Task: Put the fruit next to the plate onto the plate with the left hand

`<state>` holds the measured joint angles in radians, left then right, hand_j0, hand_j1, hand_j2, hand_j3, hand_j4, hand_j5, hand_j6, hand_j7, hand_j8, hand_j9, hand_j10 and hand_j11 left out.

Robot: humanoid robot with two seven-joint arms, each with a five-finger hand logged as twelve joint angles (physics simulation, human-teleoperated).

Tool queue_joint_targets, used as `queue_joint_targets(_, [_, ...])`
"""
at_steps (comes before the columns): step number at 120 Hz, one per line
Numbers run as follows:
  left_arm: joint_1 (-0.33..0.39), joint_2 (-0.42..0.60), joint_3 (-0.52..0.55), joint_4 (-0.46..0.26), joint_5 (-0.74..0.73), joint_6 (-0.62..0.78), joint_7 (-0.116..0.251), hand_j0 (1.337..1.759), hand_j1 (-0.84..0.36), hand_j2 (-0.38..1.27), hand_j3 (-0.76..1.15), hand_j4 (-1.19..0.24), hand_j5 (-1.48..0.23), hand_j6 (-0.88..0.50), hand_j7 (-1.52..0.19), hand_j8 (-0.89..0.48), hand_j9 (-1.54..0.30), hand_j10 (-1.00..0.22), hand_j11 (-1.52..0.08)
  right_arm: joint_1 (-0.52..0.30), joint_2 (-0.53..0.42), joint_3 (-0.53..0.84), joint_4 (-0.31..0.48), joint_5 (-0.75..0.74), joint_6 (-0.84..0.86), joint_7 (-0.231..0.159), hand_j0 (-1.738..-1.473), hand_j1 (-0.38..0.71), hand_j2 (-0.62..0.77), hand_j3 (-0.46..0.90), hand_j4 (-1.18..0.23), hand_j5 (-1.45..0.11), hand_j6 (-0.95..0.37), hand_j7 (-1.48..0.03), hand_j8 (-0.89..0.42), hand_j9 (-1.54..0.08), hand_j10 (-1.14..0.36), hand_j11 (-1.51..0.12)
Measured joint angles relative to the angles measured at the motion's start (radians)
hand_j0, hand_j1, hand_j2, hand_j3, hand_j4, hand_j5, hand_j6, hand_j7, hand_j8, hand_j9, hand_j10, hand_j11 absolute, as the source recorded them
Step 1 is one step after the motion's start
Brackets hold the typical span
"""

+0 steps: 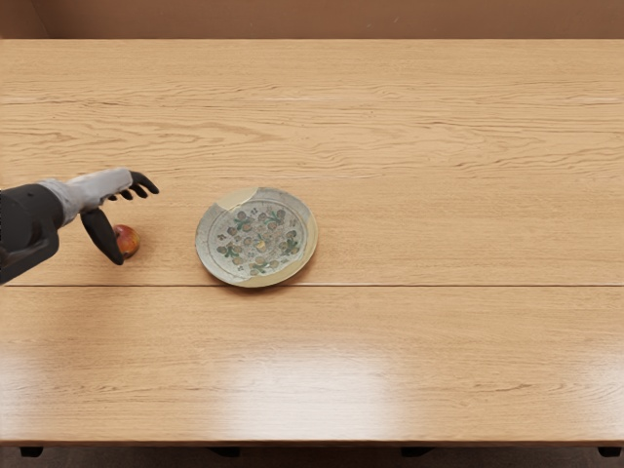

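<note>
A small red and yellow fruit lies on the wooden table, a short way left of the plate. The plate is round, pale, with a floral pattern and a yellowish rim, and holds nothing. My left hand comes in from the left edge and hovers right over the fruit. Its fingers are spread above and behind the fruit, while the thumb hangs down on the fruit's left side. The hand is open and the fruit rests on the table, not grasped.
The wooden table stretches wide to the right and toward the front edge. A seam between boards runs across it just below the plate. A brown wall stands behind the far edge.
</note>
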<state>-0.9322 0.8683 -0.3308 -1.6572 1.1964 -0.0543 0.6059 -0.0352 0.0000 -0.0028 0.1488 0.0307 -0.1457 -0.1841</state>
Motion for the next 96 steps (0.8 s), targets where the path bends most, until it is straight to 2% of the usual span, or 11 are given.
queue_joint_targets(51, [0.070,-0.020,0.001,0.000,0.087,0.074,0.005,1.658,-0.08,0.08,0.00,-0.37,-0.47,-0.37,-0.47,-0.37,-0.47,-0.37,-0.47,0.000,0.000,0.000,0.000,0.000,0.000,0.000,-1.658,-0.35,0.00,0.00,0.00,0.00,0.00,0.00,0.00,0.00,0.00,0.00])
queue_joint_targets(73, [0.074,-0.021,0.000,0.001,0.118,0.107,0.005,1.658,-0.10,0.08,0.00,-0.39,-0.50,-0.39,-0.49,-0.39,-0.49,-0.39,-0.49,0.000,0.000,0.000,0.000,0.000,0.000,0.000,-1.658,-0.35,0.00,0.00,0.00,0.00,0.00,0.00,0.00,0.00,0.00,0.00])
queue_joint_targets(96, [0.093,-0.068,0.000,0.044,0.125,0.121,0.005,1.658,-0.12,0.08,0.00,-0.40,-0.51,-0.40,-0.51,-0.40,-0.51,-0.40,-0.51,0.000,0.000,0.000,0.000,0.000,0.000,0.000,-1.658,-0.35,0.00,0.00,0.00,0.00,0.00,0.00,0.00,0.00,0.00,0.00])
